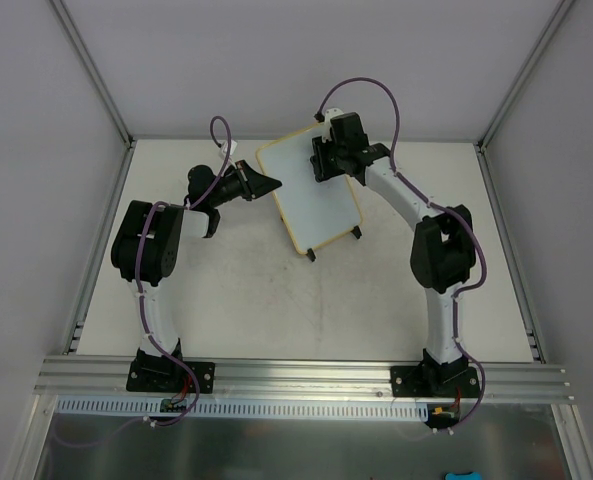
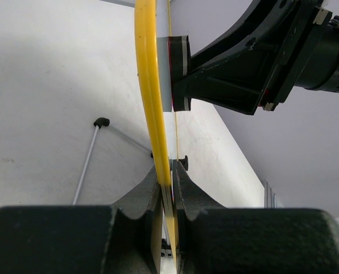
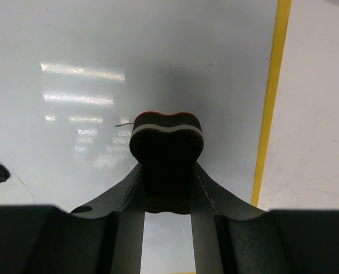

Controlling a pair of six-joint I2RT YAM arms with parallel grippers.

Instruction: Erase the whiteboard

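Note:
The whiteboard [image 1: 306, 200], white with a yellow frame and two black feet, stands tilted at the table's back middle. My left gripper [image 1: 263, 183] is shut on its left edge; the left wrist view shows the yellow frame [image 2: 149, 97] pinched edge-on between the jaws. My right gripper [image 1: 328, 158] is shut on a small black eraser [image 3: 166, 154], pressed against the board's white face [image 3: 100, 63] near its upper right. A tiny dark pen mark [image 3: 123, 124] shows just left of the eraser. The eraser [image 2: 178, 73] also shows in the left wrist view, flat against the board.
The white table [image 1: 276, 300] spreads in front of the board. Grey walls and aluminium posts [image 1: 96, 70] close in the sides and back. A metal rail [image 1: 306, 378] runs along the near edge with both arm bases on it.

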